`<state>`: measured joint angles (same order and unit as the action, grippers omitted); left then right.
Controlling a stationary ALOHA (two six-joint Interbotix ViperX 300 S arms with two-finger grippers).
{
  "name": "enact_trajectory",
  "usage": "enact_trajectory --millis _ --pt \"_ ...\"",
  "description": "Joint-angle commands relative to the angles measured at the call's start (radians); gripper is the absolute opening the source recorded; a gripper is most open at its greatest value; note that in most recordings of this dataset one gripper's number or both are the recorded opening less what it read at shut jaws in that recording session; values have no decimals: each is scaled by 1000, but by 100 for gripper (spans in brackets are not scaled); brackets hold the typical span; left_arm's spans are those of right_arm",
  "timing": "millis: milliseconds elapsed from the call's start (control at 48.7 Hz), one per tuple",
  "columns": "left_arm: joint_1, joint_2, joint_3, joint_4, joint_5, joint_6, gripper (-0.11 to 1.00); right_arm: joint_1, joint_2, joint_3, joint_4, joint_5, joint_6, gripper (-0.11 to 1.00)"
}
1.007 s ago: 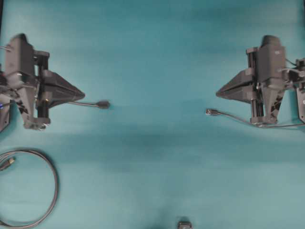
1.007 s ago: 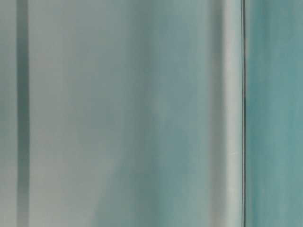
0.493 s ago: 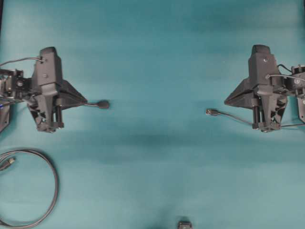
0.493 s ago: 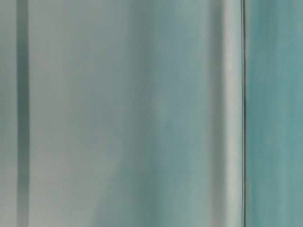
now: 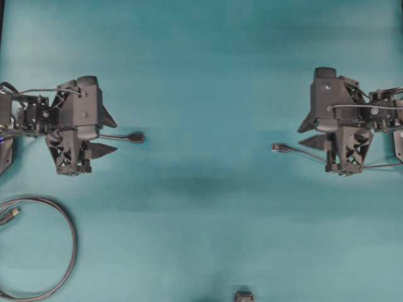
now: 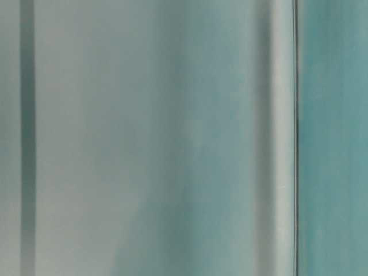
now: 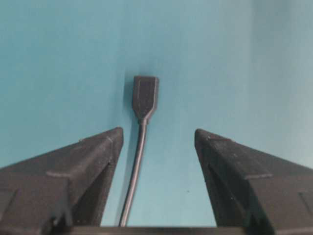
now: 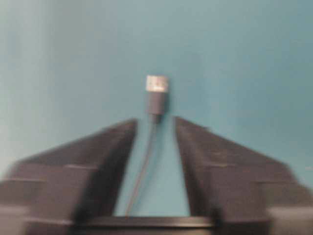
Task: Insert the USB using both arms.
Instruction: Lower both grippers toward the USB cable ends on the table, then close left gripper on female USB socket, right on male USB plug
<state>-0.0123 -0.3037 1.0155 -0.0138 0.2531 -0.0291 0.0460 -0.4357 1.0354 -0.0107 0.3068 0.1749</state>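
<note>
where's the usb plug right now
In the overhead view the USB lies on the teal table, right of centre, just ahead of the open right gripper, facing the black socket end.

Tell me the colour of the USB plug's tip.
Silvery metal, on a dark grey collar; the USB shows best in the right wrist view.

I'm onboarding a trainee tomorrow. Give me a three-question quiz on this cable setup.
1. True or false: the left claw is clamped on the socket end.
2. The USB lies: A) ahead of the right claw B) inside the looped cable C) plugged in.
3. Fill in: both claws' jaws stand ____.

Key: 1 false, its jaws straddle the thin cable untouched; 2 A; 3 open.
</note>
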Motion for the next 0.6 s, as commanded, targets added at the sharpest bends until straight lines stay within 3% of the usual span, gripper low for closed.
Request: enact_trajectory --millis 0,103,329,575 --pt "2 23 -38 3 0 21 77 5 12 -31 0 -2 3 55" --pt "3 54 -54 3 -2 46 77 5 41 -40 -2 -2 5 66" --pt "3 87 -63 3 -29 110 77 5 121 -80 -2 -2 6 63" --pt "9 92 -58 3 -38 110 76 5 236 -126 0 23 11 63"
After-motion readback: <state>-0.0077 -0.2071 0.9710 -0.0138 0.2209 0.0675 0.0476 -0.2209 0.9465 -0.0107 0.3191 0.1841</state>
